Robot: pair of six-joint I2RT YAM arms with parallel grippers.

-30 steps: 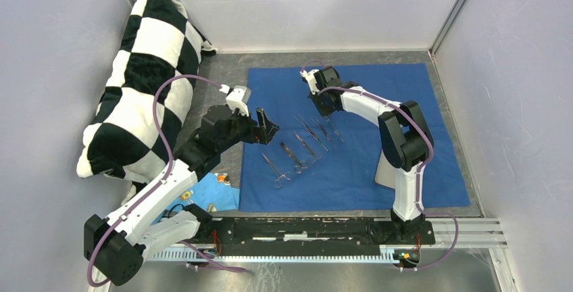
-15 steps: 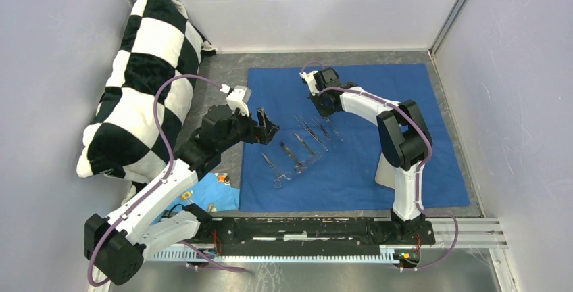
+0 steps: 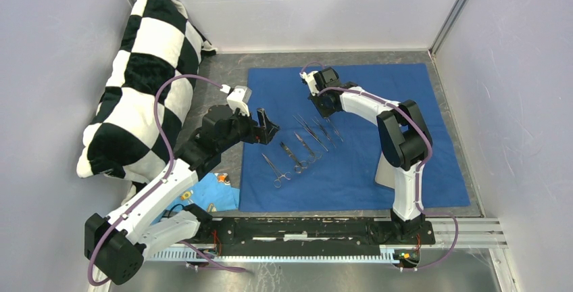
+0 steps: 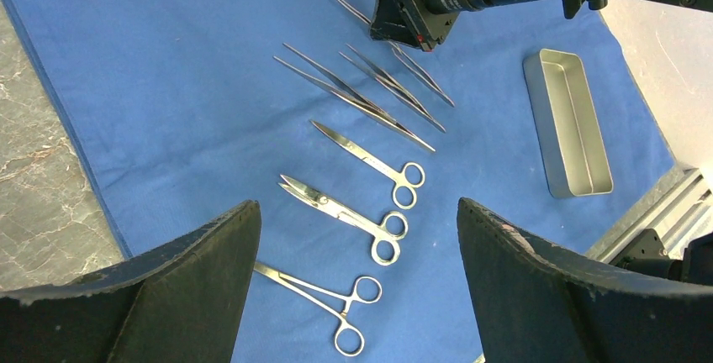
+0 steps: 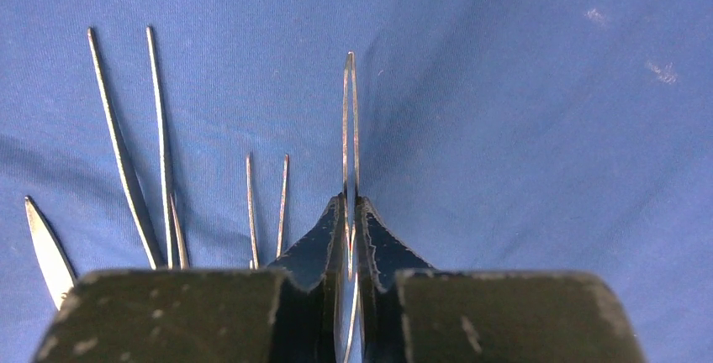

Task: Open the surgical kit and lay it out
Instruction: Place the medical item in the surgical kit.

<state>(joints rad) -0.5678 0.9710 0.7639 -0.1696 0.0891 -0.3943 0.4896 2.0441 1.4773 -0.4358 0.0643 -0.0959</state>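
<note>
The dark blue cloth (image 3: 351, 143) lies spread flat on the table. Several silver instruments (image 3: 301, 147) lie on it in a slanted row: a clamp (image 4: 324, 291), two scissors (image 4: 340, 212) and several tweezers (image 4: 353, 94). My left gripper (image 3: 267, 130) is open and empty, hovering over the row's left end; the left wrist view shows its fingers (image 4: 168, 287) wide apart. My right gripper (image 3: 326, 107) is shut on one thin pair of tweezers (image 5: 350, 128), just above the cloth at the row's far end. The steel tray (image 4: 567, 123) lies on the cloth to the right, mostly hidden behind the right arm in the top view.
A black-and-white checkered pillow (image 3: 145, 76) leans against the left wall. A light blue patterned scrap (image 3: 216, 194) lies by the left arm's base. The arms' mounting rail (image 3: 324, 228) runs along the near edge. Walls close in the back and both sides.
</note>
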